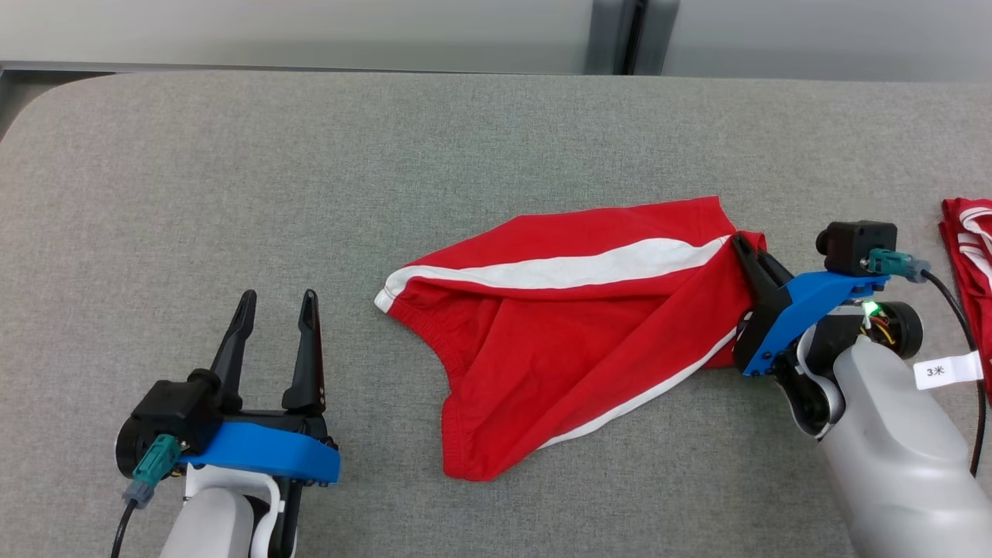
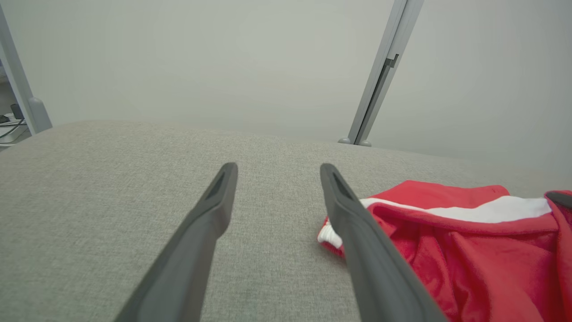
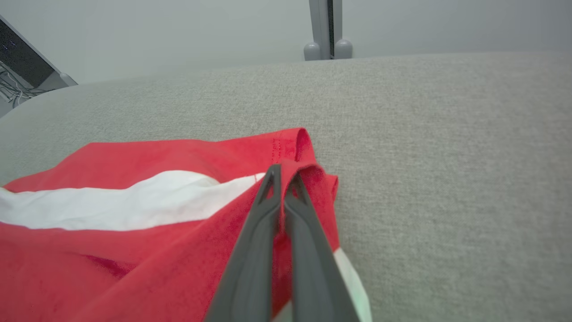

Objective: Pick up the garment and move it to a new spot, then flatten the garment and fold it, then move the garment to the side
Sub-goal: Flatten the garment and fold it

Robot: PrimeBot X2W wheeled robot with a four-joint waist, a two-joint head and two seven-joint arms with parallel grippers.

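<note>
The garment (image 1: 573, 325) is a pair of red shorts with white stripes, lying crumpled on the grey table (image 1: 310, 178) right of centre. My right gripper (image 1: 742, 242) is shut on the garment's right edge; in the right wrist view its closed fingers (image 3: 281, 188) pinch a red fold of the garment (image 3: 134, 214). My left gripper (image 1: 279, 306) stands open at the lower left, apart from the cloth, with nothing between its fingers. In the left wrist view, the left gripper (image 2: 277, 172) points over bare table, and the garment (image 2: 447, 232) lies to the right of its right finger.
Another red and white cloth (image 1: 969, 256) lies at the table's right edge. A black cable with a white tag (image 1: 947, 370) hangs by my right arm. A grey wall with a post (image 1: 620, 35) stands behind the table.
</note>
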